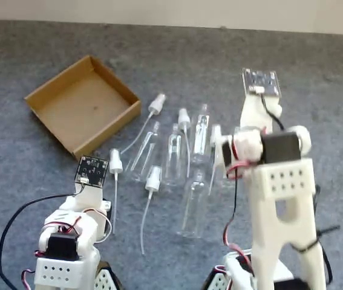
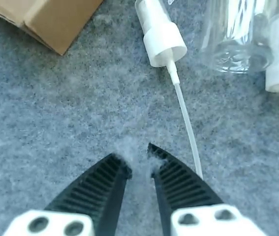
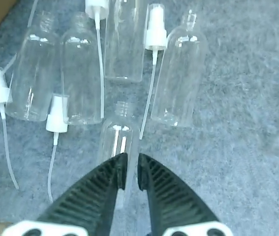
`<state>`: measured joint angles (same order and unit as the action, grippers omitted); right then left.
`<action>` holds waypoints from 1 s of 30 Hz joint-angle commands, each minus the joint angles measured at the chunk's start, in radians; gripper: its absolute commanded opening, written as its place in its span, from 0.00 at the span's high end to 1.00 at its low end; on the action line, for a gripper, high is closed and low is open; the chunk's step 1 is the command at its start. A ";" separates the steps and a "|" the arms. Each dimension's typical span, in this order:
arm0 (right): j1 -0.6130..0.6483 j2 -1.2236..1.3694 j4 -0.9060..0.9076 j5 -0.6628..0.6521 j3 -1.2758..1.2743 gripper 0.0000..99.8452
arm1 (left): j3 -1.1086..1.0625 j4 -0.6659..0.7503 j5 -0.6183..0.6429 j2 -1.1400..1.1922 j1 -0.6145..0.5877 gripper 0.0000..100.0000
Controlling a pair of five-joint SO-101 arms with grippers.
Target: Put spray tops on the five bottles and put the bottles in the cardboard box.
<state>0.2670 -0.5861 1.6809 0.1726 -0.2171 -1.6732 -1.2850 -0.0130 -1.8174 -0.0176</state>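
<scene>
1. High view: the box (image 1: 77,103) sits open at the far left of the carpet (image 1: 32,181). The bottles (image 1: 194,202) lie on their sides just right of it, uncapped. The tops (image 1: 116,162) lie loose among them, their tubes trailing. The right arm (image 1: 277,175) covers the right edge of the cluster, so a bottle and a top there are only partly seen.
2. Left wrist view: the left gripper (image 2: 139,160) hangs low over the carpet, jaws a little apart and holding nothing. One top (image 2: 161,42) lies ahead, and its tube runs down beside one finger. The box corner (image 2: 46,19) and a bottle (image 2: 235,34) are cut off at the edge.
3. Right wrist view: the right gripper (image 3: 131,164) has only a narrow gap between its jaws and clamps nothing. It is above the nearest bottle (image 3: 119,132), whose base is hidden behind the fingers. Four more bottles lie beyond it.
</scene>
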 commanded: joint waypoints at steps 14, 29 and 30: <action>0.004 -0.395 -0.742 0.002 -0.826 0.97 | 0.028 0.046 -0.379 -0.008 -0.150 0.99; 0.005 -0.395 -0.806 0.002 -0.914 0.97 | 0.329 0.080 -0.382 0.004 -0.216 0.99; 0.005 -0.395 -0.806 0.002 -0.915 0.97 | 0.349 0.080 -0.382 0.021 -0.216 0.99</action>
<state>0.2670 -0.9559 0.8953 0.1726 -1.1377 -1.4369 -1.2252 -0.3844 -1.8190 -0.2217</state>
